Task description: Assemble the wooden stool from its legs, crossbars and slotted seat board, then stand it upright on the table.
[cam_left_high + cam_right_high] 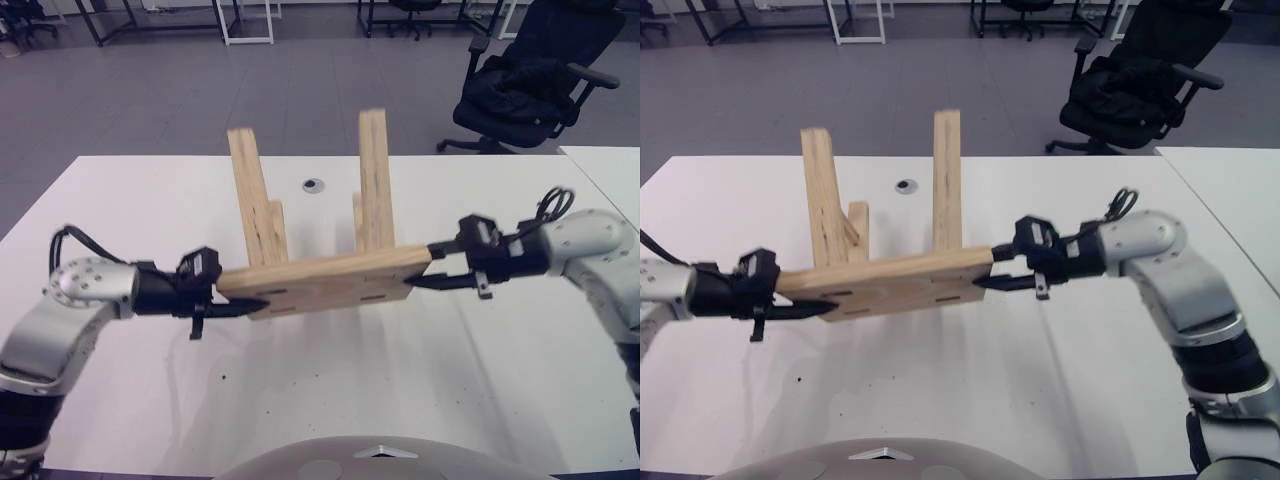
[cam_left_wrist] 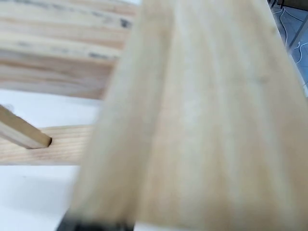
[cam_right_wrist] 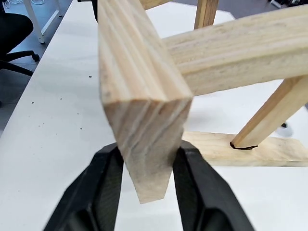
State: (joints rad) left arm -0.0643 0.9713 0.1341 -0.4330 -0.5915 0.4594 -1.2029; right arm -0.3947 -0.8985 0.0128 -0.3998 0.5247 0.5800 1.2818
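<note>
Over the middle of the table (image 1: pixel 480 390), the stool (image 1: pixel 262 215) is being held between both arms, legs (image 1: pixel 374 180) pointing up and away. The left gripper (image 1: pixel 228 297) is clamping one end of the seat board (image 1: pixel 330 282), while the right gripper (image 1: pixel 428 270) is pinching the other end, fingers (image 3: pixel 101 187) pressing both faces. Holding it by both ends is probably keeping it balanced for flipping upright.
</note>
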